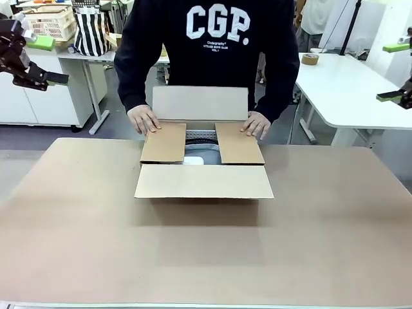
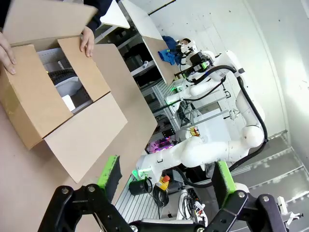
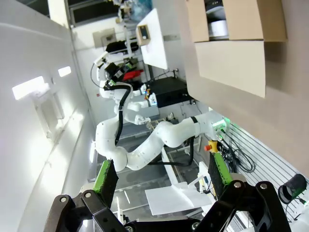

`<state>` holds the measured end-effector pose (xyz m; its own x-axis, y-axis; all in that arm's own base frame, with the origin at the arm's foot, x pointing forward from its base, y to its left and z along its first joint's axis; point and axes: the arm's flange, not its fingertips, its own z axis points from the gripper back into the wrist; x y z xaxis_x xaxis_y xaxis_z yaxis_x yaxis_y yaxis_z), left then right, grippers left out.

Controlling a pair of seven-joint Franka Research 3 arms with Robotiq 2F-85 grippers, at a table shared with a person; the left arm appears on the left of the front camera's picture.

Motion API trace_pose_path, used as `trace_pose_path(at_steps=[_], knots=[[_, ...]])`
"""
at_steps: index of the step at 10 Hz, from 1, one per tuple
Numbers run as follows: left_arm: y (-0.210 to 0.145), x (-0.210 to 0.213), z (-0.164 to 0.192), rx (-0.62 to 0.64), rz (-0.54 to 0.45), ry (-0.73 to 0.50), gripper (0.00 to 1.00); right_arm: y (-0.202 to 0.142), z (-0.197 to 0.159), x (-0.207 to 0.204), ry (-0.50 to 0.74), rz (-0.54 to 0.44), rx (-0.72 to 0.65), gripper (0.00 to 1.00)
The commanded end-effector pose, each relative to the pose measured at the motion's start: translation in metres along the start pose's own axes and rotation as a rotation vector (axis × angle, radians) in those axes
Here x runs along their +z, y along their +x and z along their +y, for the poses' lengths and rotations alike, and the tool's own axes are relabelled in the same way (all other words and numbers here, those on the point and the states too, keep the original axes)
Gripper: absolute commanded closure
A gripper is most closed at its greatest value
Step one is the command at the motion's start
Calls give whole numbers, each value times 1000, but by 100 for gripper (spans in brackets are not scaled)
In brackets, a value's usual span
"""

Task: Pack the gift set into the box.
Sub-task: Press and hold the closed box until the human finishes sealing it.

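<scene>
On the table (image 1: pixel 335 244) the box (image 1: pixel 203 182) sits at the far middle. A pale item (image 1: pixel 201 156) lies inside, likely the gift set. A person's hands (image 1: pixel 143 120) press the side flaps flat; the long flaps stand open, so closing is left. The left gripper (image 2: pixel 168 168) and right gripper (image 3: pixel 162 164) hang wide open, empty, well away.

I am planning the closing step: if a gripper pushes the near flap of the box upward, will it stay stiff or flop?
The near flap sticks out flat without sagging, so it is probably stiff and would hinge at its fold. The box would likely not slide, since a person's hands press its side flaps down.
</scene>
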<state>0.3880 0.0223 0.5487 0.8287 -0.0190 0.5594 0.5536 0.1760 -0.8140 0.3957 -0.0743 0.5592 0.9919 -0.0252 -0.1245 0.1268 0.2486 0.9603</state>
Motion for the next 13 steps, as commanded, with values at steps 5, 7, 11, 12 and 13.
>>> trace_pose_path(at_steps=[5,7,11,12,13], knots=[[0,0,-2,11,-7,-1,0,-1,4,1,5,5,-18,0],[0,0,-2,11,-7,-1,0,-1,4,1,5,5,-18,0],[0,0,-2,11,-7,-1,0,-1,4,1,5,5,-18,0],[0,0,-2,11,-7,-1,0,-1,4,1,5,5,-18,0],[0,0,-2,11,-7,-1,0,-1,4,1,5,5,-18,0]])
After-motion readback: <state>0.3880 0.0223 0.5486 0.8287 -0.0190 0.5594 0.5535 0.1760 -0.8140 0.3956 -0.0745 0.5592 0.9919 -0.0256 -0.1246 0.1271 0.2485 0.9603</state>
